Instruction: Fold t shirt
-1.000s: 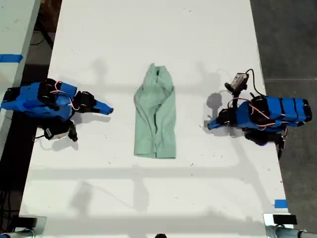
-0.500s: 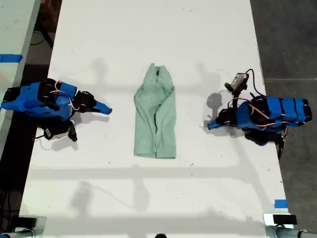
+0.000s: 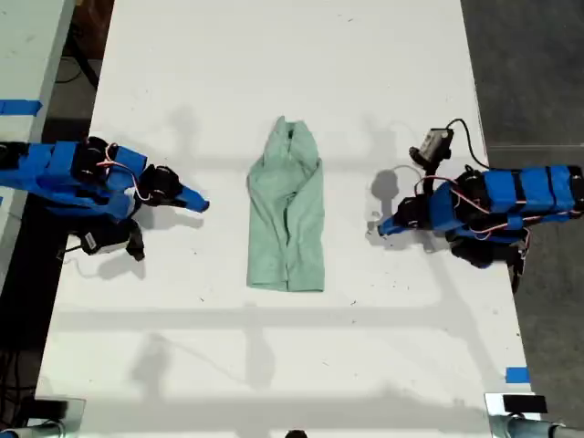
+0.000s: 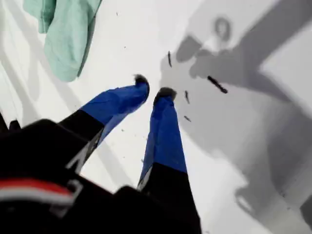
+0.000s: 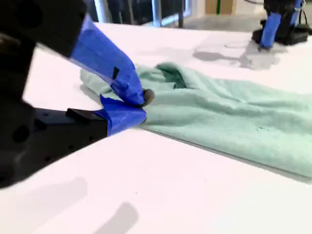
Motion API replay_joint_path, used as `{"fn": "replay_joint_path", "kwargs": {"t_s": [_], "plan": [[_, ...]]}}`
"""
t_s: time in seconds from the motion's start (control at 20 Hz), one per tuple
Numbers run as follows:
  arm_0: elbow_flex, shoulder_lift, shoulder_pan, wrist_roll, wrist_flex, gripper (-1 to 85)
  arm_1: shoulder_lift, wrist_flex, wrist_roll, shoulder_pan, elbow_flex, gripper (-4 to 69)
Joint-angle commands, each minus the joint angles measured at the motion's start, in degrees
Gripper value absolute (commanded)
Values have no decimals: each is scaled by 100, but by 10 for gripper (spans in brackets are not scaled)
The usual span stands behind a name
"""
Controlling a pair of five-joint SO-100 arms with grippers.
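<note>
The t shirt (image 3: 287,214) is pale mint green and lies folded into a narrow strip mid-table, collar toward the top of the exterior view. My first gripper (image 3: 377,228) is at the exterior view's right. It sits low over the bare table, a short gap from the cloth, and holds nothing. In the first wrist view my first gripper (image 4: 153,90) has its blue tips almost touching, with the t shirt (image 4: 63,34) beyond them. My second gripper (image 3: 201,203) is at the exterior view's left, shut and empty. My second gripper (image 5: 141,105) points at the t shirt (image 5: 219,112) near its collar end.
A white table (image 3: 292,365) carries everything. A second table with blue tape (image 3: 18,107) stands at the exterior view's left, and dark floor lies past the right edge. A blue tape mark (image 3: 516,374) sits near the exterior view's lower right corner. Cables trail behind both arms.
The first arm has reached slightly toward the t shirt. The second arm has shifted a little. The cloth has not moved.
</note>
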Motion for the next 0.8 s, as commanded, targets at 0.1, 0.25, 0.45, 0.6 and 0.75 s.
{"fn": "replay_joint_path", "kwargs": {"t_s": [0.1,0.25,0.45,0.6,0.75], "plan": [[-4992,-5827,1213,-527,571,153,-4939,-949,-220,-800,-4025,162],[-6504,-7743,1450,-624,721,167,-6706,-1002,-105,-1204,-5546,166],[-7427,-8938,1468,-694,738,170,-8306,-431,-158,-1397,-7427,177],[-7831,-9527,1362,-642,747,169,-8930,-387,-290,-1380,-8016,177],[-8165,-10028,1354,-483,703,91,-9185,-352,-176,-1371,-8095,171]]}}
